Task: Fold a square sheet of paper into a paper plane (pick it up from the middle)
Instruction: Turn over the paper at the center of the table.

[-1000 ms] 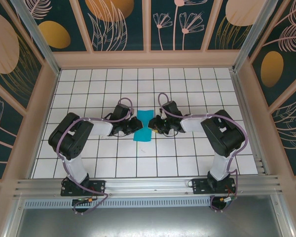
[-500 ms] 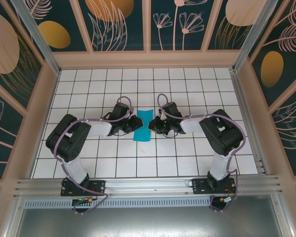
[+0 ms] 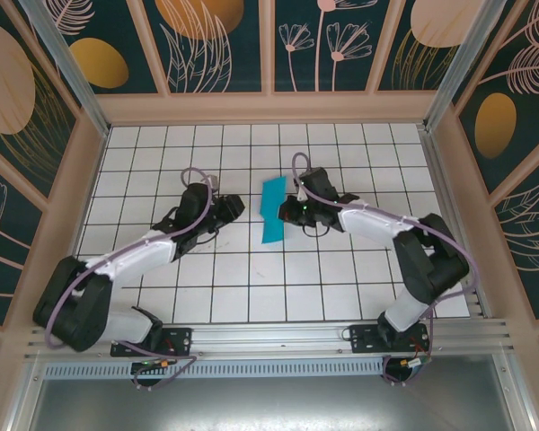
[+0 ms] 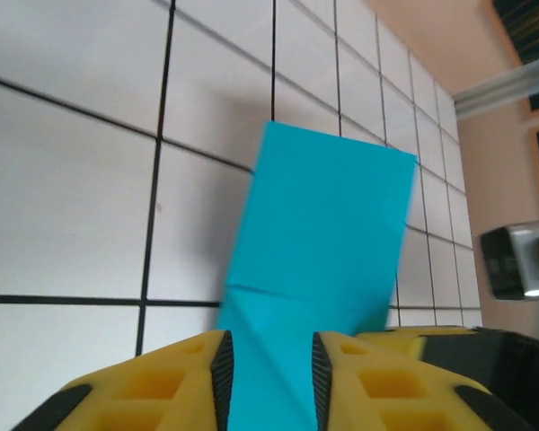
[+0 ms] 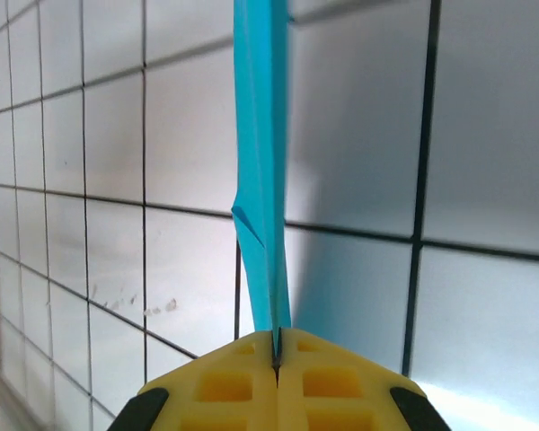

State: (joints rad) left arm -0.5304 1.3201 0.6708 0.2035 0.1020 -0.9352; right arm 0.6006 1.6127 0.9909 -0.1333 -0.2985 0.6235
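The teal-blue sheet of paper (image 3: 272, 211), folded long and narrow with diagonal creases, stands lifted off the white tiles at mid table. My right gripper (image 3: 287, 213) is shut on its right edge. In the right wrist view the paper (image 5: 262, 135) rises edge-on out of the closed yellow jaws of the right gripper (image 5: 277, 346). My left gripper (image 3: 240, 206) sits just left of the paper, apart from it. In the left wrist view the left gripper (image 4: 271, 382) is open, with the paper (image 4: 328, 233) showing beyond the gap.
The tiled table (image 3: 251, 287) is boxed in by wooden side walls (image 3: 72, 206) and a back wall. An aluminium rail (image 3: 269, 337) runs along the near edge. The left arm (image 3: 126, 260) stretches low across the left tiles.
The left gripper opened, let go of the paper and drew back left as its arm stretched out. The right gripper closed on the paper and carried it slightly farther back, turning it more upright.
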